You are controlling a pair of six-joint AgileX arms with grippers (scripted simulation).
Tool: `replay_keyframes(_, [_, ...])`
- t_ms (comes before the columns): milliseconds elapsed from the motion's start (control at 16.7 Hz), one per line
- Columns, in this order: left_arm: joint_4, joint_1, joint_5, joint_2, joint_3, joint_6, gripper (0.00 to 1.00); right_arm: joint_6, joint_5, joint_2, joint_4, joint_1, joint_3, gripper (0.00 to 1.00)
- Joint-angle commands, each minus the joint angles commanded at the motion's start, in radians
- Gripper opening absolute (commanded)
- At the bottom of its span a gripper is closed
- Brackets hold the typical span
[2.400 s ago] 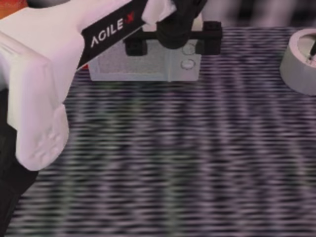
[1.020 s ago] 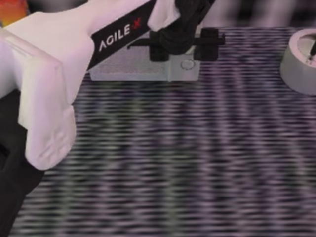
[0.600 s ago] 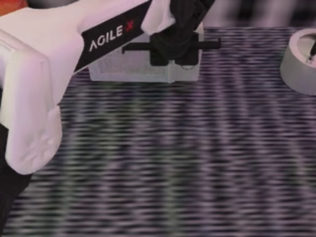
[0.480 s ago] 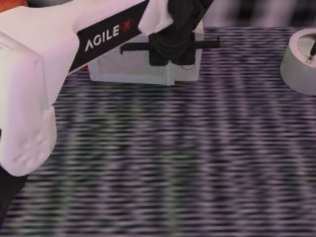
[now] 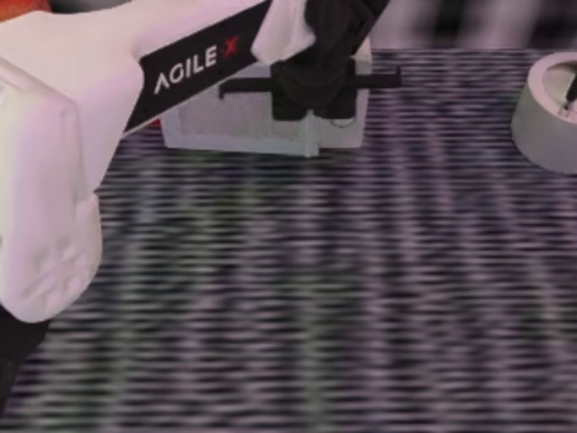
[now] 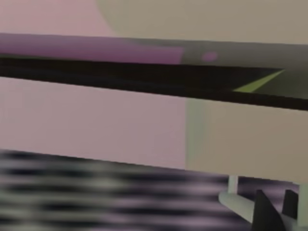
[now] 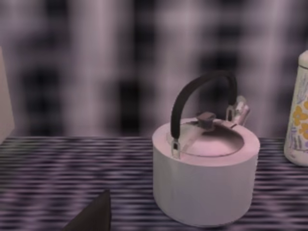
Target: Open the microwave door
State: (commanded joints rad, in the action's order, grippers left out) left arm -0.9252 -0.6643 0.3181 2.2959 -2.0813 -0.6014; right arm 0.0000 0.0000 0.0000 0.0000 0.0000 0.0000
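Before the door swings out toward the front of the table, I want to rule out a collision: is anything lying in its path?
Nothing visible does. The patterned table in front of the microwave is bare; the grey kettle sits far off at the table's right edge. The left claw is at the microwave door's front.

Dark purple-grey striped table [image 5: 361, 298]; blurred checked backdrop behind.

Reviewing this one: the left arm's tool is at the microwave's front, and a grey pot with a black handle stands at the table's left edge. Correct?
Not quite. The grey pot stands at the table's right edge, as the top view shows. The rest holds: the left arm's tool is at the front of the microwave.
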Motion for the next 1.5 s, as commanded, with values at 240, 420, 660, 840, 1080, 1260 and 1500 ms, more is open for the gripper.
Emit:
replay_keyframes(240, [0.000,0.000,0.000,0.000,0.000,0.000,0.00,0.000,0.000,0.000,0.000,0.000,0.000,1.00])
replay_keyframes(420, [0.000,0.000,0.000,0.000,0.000,0.000,0.00,0.000,0.000,0.000,0.000,0.000,0.000,1.00])
replay_keyframes(660, [0.000,0.000,0.000,0.000,0.000,0.000,0.00,0.000,0.000,0.000,0.000,0.000,0.000,1.00])
replay_keyframes(840, [0.000,0.000,0.000,0.000,0.000,0.000,0.00,0.000,0.000,0.000,0.000,0.000,0.000,1.00])
replay_keyframes(1080, [0.002,-0.007,-0.005,0.006,0.000,-0.004,0.00,0.000,0.000,0.000,0.000,0.000,0.000,1.00])
replay_keyframes(1260, [0.022,-0.004,-0.007,-0.019,0.040,0.020,0.00,0.000,0.000,0.000,0.000,0.000,0.000,1.00])
replay_keyframes(1500, [0.078,0.002,-0.031,-0.082,0.140,0.072,0.00,0.000,0.000,0.000,0.000,0.000,0.000,1.00])
